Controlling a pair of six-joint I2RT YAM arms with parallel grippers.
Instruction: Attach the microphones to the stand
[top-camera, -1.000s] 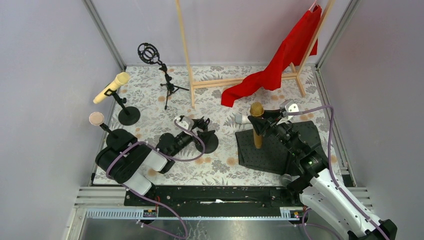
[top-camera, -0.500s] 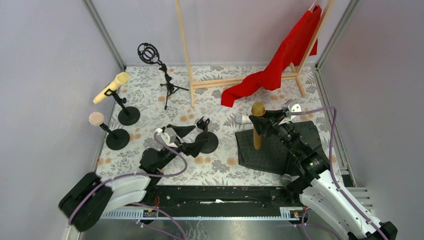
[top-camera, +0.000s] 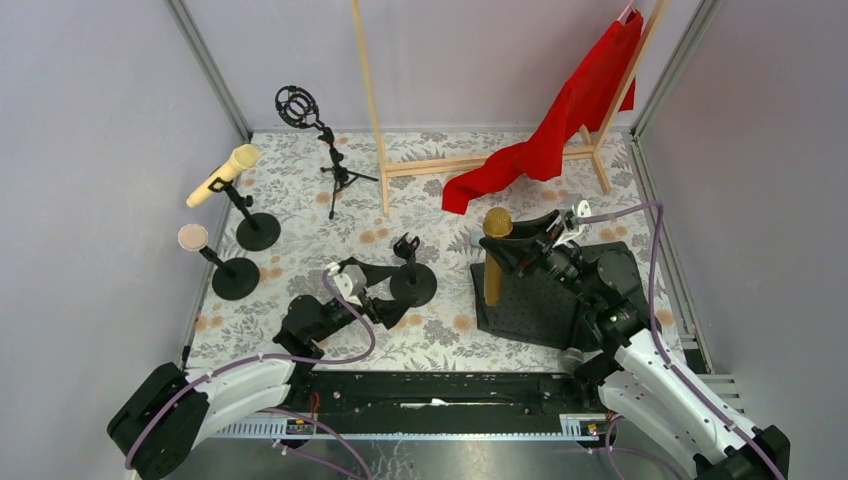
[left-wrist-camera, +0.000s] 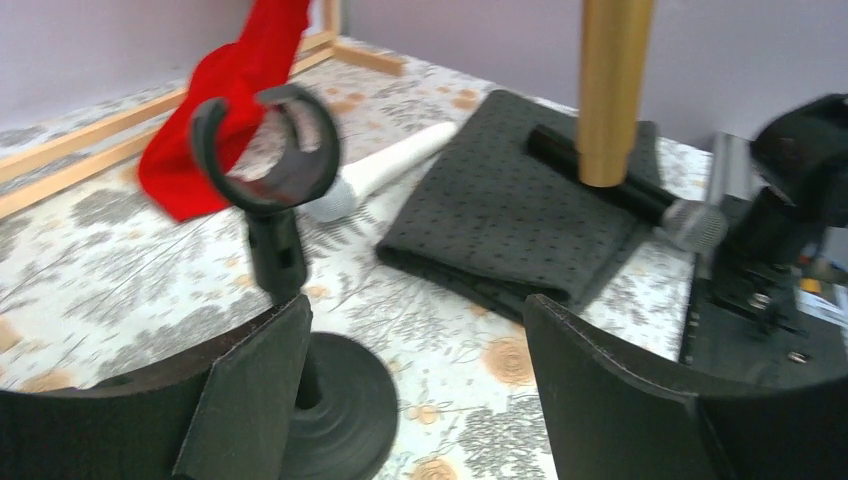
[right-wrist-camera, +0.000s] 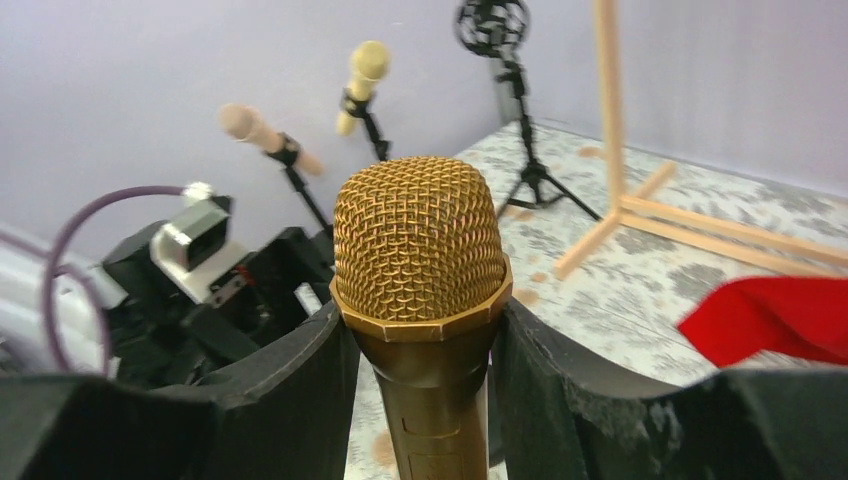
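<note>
Overhead first: holds slim metallic gold microphone (top-camera: 492, 262) upright in the clamped right gripper (top-camera: 508, 250), now carried leftward toward empty black clip stand on round base (top-camera: 415, 285). Finds left gripper (top-camera: 383, 287) just in front of that stand.

Left wrist next: shows jaws spread wide and empty, clip (left-wrist-camera: 265, 150) dead ahead, white microphone (left-wrist-camera: 390, 170) lying beyond.

Right wrist: confirms fingers (right-wrist-camera: 300, 390) pinching the gold body below its head. Suggests seating it in the clip comes next.
</note>
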